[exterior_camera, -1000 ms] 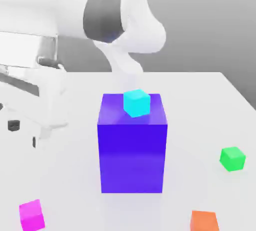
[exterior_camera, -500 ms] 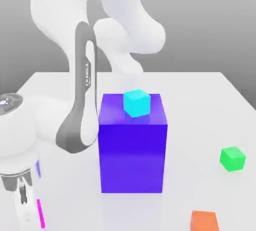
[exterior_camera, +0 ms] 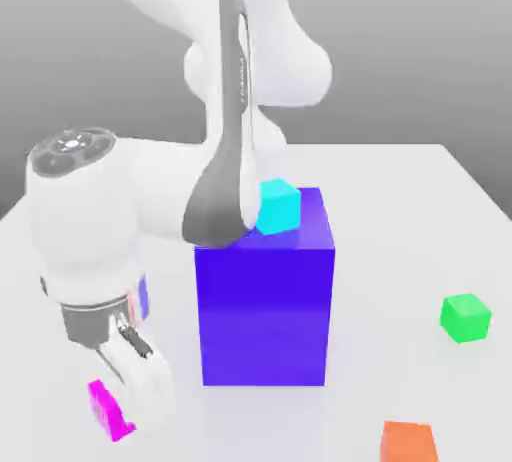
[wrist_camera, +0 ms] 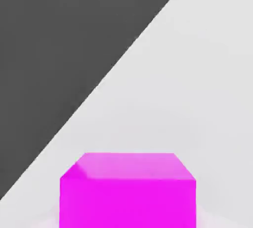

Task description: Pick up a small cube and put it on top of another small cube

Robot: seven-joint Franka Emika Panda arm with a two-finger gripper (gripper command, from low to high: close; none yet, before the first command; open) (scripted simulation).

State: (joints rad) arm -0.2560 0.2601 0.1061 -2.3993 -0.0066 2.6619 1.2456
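- The fingers (exterior_camera: pixel 112 405) are seen low at the exterior view's left, near the table (exterior_camera: pixel 420 200), with the white hand above them.
- The fingers are drawn in and pinched on the pink cube (exterior_camera: pixel 108 410), which sits between them, partly hidden by a white finger (exterior_camera: pixel 145 390).
- In the hand view the pink cube (wrist_camera: pixel 127 190) is seen close up over the pale table (wrist_camera: pixel 207 74); whether it touches the table cannot be told.
- The green cube (exterior_camera: pixel 465 317) lies on the table, well apart from the fingers, at the exterior view's right.
- A big blue block (exterior_camera: pixel 265 300) stands between the fingers and the green cube, just beside the hand.
- A cyan cube (exterior_camera: pixel 277 206) rests on top of the blue block, partly covered by the arm's grey-and-white link.
- An orange cube (exterior_camera: pixel 408 442) is seen at the bottom edge of the exterior view, beyond the blue block from the fingers, near the green cube.
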